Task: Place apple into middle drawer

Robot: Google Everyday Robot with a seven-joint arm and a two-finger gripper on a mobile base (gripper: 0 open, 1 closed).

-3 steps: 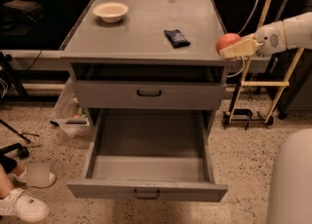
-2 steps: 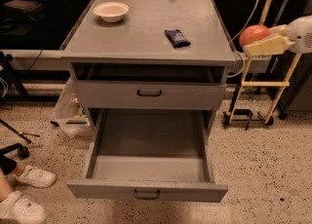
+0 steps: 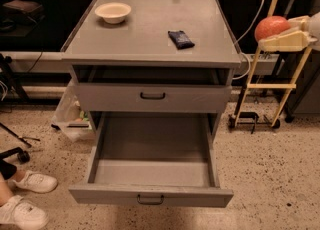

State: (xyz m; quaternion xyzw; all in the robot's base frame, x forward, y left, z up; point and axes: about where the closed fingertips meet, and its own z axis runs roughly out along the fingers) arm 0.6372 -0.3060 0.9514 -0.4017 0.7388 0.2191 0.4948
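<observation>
The red-orange apple is held in my gripper at the right edge of the view, in the air to the right of the grey cabinet's top and about level with it. The cream fingers close on the apple from the right. The middle drawer is pulled wide open at the lower centre. Its inside is bare and its dark loop handle faces the front. The alike grey drawer above it is shut.
A cream bowl sits at the top's back left and a dark blue packet right of centre. A yellow-framed stand is right of the cabinet. A clear bin and a person's white shoes are at the left.
My gripper with the apple has moved to the right and slightly up, away from the cabinet's right edge. The drawers have not moved.
</observation>
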